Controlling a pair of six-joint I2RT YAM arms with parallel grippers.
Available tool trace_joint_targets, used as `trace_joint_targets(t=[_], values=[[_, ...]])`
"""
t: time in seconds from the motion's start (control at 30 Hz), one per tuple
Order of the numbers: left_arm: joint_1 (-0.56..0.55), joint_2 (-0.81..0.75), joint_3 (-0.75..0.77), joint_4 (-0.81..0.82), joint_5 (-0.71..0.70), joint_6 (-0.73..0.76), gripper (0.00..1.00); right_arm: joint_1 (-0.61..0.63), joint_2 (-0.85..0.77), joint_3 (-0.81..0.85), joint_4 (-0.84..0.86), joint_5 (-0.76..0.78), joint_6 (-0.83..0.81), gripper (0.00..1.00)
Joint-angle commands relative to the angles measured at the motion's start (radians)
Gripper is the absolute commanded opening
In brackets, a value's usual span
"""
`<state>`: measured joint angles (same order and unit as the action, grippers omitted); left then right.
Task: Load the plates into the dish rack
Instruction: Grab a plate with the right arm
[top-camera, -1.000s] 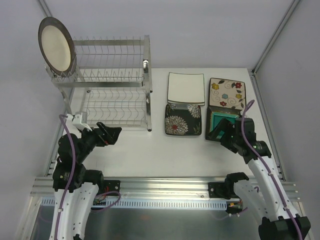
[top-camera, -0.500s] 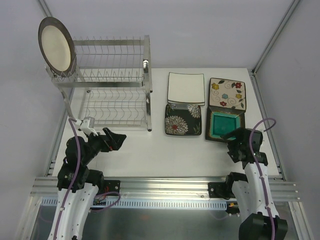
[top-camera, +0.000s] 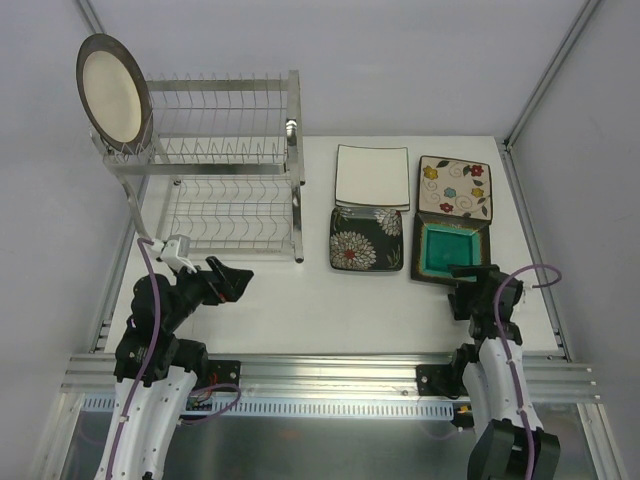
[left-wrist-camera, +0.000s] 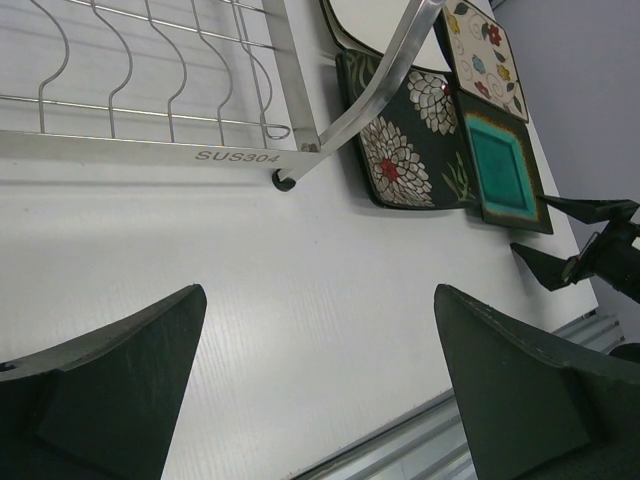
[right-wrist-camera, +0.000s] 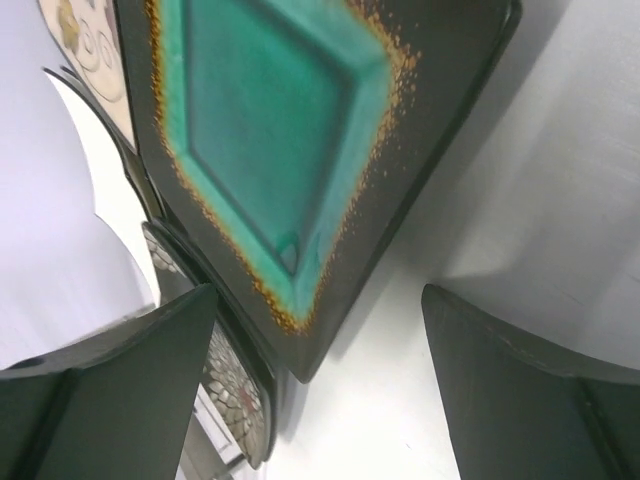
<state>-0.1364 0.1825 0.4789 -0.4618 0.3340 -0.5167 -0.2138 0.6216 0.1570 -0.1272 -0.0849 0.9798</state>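
The silver dish rack (top-camera: 222, 165) stands at the back left, and its base shows in the left wrist view (left-wrist-camera: 160, 150). The round cream plate (top-camera: 112, 93) stands upright at the rack's top left end. The white square plate (top-camera: 372, 175), flowered cream plate (top-camera: 455, 187), black chrysanthemum plate (top-camera: 366, 239) and teal-centred plate (top-camera: 446, 253) lie flat on the table to the right. My right gripper (top-camera: 474, 282) is open and empty, low at the teal plate's (right-wrist-camera: 290, 150) near edge. My left gripper (top-camera: 232, 280) is open and empty over bare table in front of the rack.
The white table (top-camera: 320, 310) ends at a metal rail (top-camera: 320, 370) along its near edge. Grey walls close in the back and sides. The right gripper's fingers show in the left wrist view (left-wrist-camera: 580, 240).
My right arm has pulled back off the teal plate and dropped toward the table at the plate's near edge. The left gripper moved slightly right, then held still.
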Motion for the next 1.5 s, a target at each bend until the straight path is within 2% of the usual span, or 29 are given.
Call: trace_joint_targets(t=[0.0, 0.37, 0.5, 0.6, 0.67, 0.7, 0.8, 0.9, 1.2, 1.27, 1.33, 1.37, 1.47], values=[[-0.011, -0.008, -0.003, 0.026, 0.019, -0.013, 0.99, -0.009, -0.005, -0.059, 0.086, 0.053, 0.114, 0.88], [-0.022, 0.003, -0.002, 0.025, 0.033, -0.006, 0.99, -0.009, 0.170, -0.094, 0.251, 0.079, 0.163, 0.82], [-0.025, 0.008, -0.002, 0.025, 0.039, -0.003, 0.99, -0.007, 0.302, -0.100, 0.348, 0.057, 0.175, 0.79], [-0.028, 0.011, -0.002, 0.025, 0.042, -0.003, 0.99, -0.007, 0.415, -0.099, 0.438, 0.027, 0.178, 0.74], [-0.029, 0.015, 0.000, 0.025, 0.043, -0.002, 0.99, -0.007, 0.464, -0.106, 0.498, 0.019, 0.186, 0.66], [-0.029, 0.017, -0.002, 0.025, 0.043, 0.000, 0.99, -0.007, 0.472, -0.109, 0.506, 0.022, 0.186, 0.66], [-0.031, 0.021, 0.000, 0.026, 0.051, 0.000, 0.99, -0.007, 0.454, -0.114, 0.495, 0.048, 0.180, 0.56], [-0.031, 0.021, 0.000, 0.025, 0.054, 0.000, 0.99, -0.009, 0.419, -0.114, 0.457, 0.066, 0.166, 0.41], [-0.035, 0.029, 0.000, 0.026, 0.059, 0.001, 0.99, -0.035, 0.308, -0.113, 0.379, 0.074, 0.131, 0.14], [-0.037, 0.029, 0.000, 0.025, 0.059, 0.001, 0.99, -0.041, 0.273, -0.106, 0.331, 0.077, 0.122, 0.10], [-0.038, 0.029, 0.000, 0.026, 0.057, 0.001, 0.99, -0.050, 0.210, -0.097, 0.276, 0.079, 0.100, 0.01], [-0.037, 0.031, 0.000, 0.028, 0.057, 0.001, 0.99, -0.058, 0.140, -0.082, 0.214, 0.079, 0.080, 0.00], [-0.038, 0.031, 0.000, 0.026, 0.060, 0.001, 0.99, -0.064, 0.063, -0.054, 0.143, 0.079, 0.054, 0.00]])
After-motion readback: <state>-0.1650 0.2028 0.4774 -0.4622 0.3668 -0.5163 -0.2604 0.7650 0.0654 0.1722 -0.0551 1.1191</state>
